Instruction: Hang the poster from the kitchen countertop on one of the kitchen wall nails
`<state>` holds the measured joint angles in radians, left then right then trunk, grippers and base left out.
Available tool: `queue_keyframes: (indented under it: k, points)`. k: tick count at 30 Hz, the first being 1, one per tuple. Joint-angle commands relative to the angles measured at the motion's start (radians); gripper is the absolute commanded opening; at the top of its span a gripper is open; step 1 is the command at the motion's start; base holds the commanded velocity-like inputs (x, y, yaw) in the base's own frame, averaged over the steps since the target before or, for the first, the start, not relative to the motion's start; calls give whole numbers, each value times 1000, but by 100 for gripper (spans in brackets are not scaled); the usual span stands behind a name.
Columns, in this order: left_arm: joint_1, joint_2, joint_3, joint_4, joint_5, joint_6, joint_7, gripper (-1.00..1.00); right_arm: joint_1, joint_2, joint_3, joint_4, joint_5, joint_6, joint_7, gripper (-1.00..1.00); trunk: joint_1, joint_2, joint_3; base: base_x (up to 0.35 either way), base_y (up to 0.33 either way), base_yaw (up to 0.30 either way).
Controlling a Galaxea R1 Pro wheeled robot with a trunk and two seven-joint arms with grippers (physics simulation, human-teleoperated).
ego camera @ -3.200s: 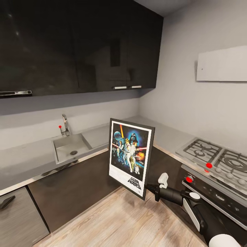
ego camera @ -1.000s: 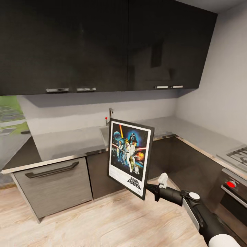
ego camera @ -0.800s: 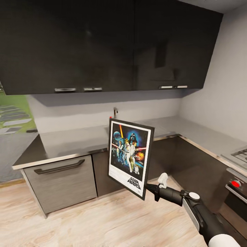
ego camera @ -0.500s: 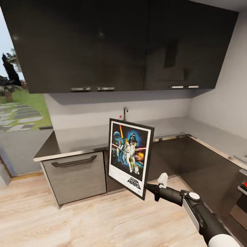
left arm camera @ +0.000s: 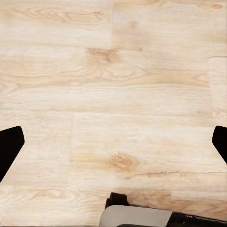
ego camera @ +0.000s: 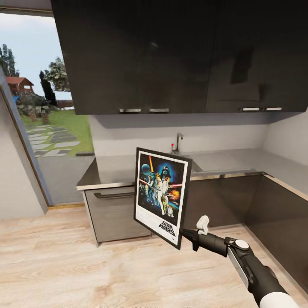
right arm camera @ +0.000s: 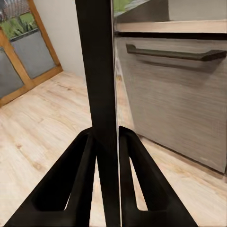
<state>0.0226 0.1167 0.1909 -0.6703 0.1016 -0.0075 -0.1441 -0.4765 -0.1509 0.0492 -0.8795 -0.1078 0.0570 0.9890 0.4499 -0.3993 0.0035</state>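
Note:
The poster (ego camera: 162, 196) hangs upright in mid-air in front of me, with its Star Wars picture facing the head camera. My right gripper (ego camera: 185, 233) is shut on its lower right edge. In the right wrist view the poster (right arm camera: 100, 85) shows edge-on as a thin black strip, with both black fingers (right arm camera: 78, 184) pressed against it at my right gripper (right arm camera: 108, 156). The grey kitchen countertop (ego camera: 115, 169) runs behind the poster, above dark cabinet fronts. My left gripper (left arm camera: 113, 142) is open over the wooden floor, holding nothing.
Black wall cabinets (ego camera: 162, 55) hang above the worktop. A tap (ego camera: 177, 142) stands at the back. A grey drawer front with a dark handle (ego camera: 112, 195) closes the counter's left end. A large glazed opening (ego camera: 38, 111) to a garden lies left. The floor is light wood (ego camera: 64, 261).
The whole head view has swung to the left: the hob and oven have left the picture and the glazed opening has come in. The poster stays in my right gripper, unmoved relative to me.

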Motion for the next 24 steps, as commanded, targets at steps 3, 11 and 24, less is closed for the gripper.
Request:
queue_keyframes:
  k: [3, 11, 24]
  points:
    - [1, 0, 2, 0, 10, 0, -6, 100, 0, -1, 3, 1, -12, 9, 5, -100, 0, -1, 0, -178, 236, 145]
    - [0, 0, 2, 0, 10, 0, -6, 100, 0, -1, 3, 1, -12, 9, 4, -100, 0, -1, 0, -184, 242, 36]
    - [0, 0, 4, 1, 10, 2, -6, 100, 0, 0, 4, 1, -12, 8, -1, -100, 0, -1, 0, -103, 268, 145]
